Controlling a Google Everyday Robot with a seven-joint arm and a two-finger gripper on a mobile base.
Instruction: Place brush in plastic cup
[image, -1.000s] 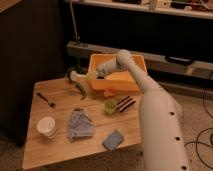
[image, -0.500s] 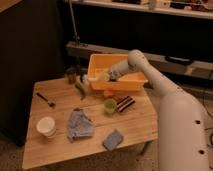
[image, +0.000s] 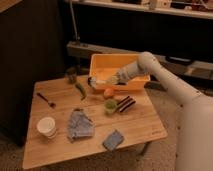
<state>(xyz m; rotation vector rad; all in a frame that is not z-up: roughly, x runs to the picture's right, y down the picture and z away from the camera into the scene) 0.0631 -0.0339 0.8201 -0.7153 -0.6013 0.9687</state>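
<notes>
The brush (image: 125, 103) lies flat on the wooden table, its dark bristle rows striped with pale lines, right beside the plastic cup (image: 110, 106). That small lime-green cup stands upright just left of it. My gripper (image: 98, 80) hangs farther back, at the front left of the yellow bin (image: 135, 62), and it is shut. I cannot tell whether anything is between its fingers. The pale arm reaches in from the right, across the bin.
A dark cup (image: 71, 75) stands at the table's back left, with a green vegetable (image: 81, 90) beside it. A small orange thing (image: 108, 92) sits behind the plastic cup. Farther left are a dark utensil (image: 47, 100), a white cup (image: 46, 126), a crumpled cloth (image: 80, 125) and a blue sponge (image: 113, 140).
My arm has swung right, from near the dark cup at the table's back left to the bin's front. The things on the table have not moved.
</notes>
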